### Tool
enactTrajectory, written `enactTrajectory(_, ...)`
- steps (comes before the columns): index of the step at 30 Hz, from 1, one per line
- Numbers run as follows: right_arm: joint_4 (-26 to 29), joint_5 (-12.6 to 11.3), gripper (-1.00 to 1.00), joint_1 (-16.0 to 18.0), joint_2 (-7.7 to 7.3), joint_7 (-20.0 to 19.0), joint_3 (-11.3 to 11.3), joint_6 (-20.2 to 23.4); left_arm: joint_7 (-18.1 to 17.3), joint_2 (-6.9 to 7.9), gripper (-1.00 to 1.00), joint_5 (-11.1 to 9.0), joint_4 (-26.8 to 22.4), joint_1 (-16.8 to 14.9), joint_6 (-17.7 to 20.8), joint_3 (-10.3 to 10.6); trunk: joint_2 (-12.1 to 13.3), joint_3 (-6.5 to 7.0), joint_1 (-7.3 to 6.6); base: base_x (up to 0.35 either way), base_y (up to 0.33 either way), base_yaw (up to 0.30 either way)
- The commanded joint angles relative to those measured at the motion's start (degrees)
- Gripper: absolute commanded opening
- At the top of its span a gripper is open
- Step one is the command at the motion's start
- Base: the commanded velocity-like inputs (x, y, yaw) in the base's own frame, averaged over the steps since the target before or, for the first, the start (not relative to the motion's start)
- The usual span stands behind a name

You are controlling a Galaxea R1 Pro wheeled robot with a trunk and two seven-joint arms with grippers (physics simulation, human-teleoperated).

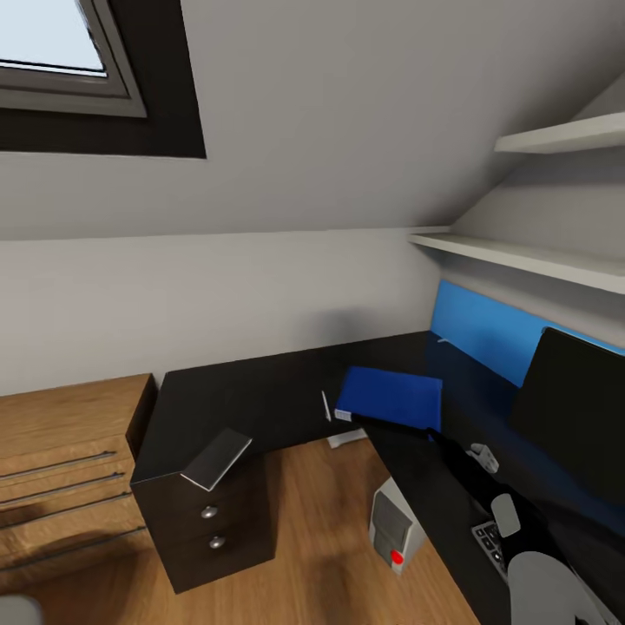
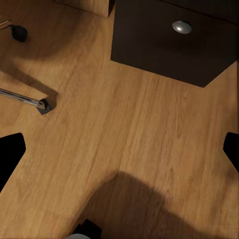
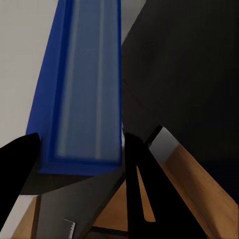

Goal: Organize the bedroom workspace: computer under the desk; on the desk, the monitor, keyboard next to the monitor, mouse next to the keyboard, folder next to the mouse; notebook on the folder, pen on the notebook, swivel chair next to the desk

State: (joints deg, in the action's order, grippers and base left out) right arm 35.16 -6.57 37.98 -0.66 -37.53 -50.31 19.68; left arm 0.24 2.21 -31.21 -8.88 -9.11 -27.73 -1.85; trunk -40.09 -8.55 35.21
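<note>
The bright blue flat rectangular folder is held above the glossy black L-shaped counter, at the inner corner where its two wings meet, its near edge reaching just past the counter's edge. The right gripper has its jaws apart, one on each side of the folder's end, holding it. Just beside the folder, further along the counter, the thin silver-white pen rests on the black top. The thin flat grey notebook sits tilted on the outer corner of the counter, above the black drawer unit with round silver knobs, overhanging the edge. The large black flat monitor stands on the other wing of the counter, with the black keyboard near it. The small grey-white tower computer stands on the wooden floor beneath that wing. The left gripper hangs over the floor, jaws spread wide, with nothing between them.
</note>
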Motion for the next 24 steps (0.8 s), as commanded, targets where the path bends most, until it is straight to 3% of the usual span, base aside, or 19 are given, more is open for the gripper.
enactTrajectory(1,-0.05,-0.39,-1.0,0.08,0.06,-0.17,-0.23,0.47,0.02,-0.01,1.0,0.15,0.0,-0.03,-0.13,-0.17,-0.08,-0.09,0.01,0.0,0.0,-0.224)
enactTrajectory(12,-0.91,-0.38,-1.0,0.08,0.08,-0.18,-0.23,0.48,0.02,-0.01,1.0,0.17,0.0,-0.03,-0.13,-0.17,-0.08,-0.09,0.01,0.0,0.0,-0.241)
enactTrajectory(24,-1.28,-0.34,-1.0,0.08,0.2,-0.1,-0.23,0.39,0.02,-0.01,1.0,0.17,0.0,-0.03,-0.13,-0.17,-0.08,-0.09,0.01,0.0,0.0,-0.028)
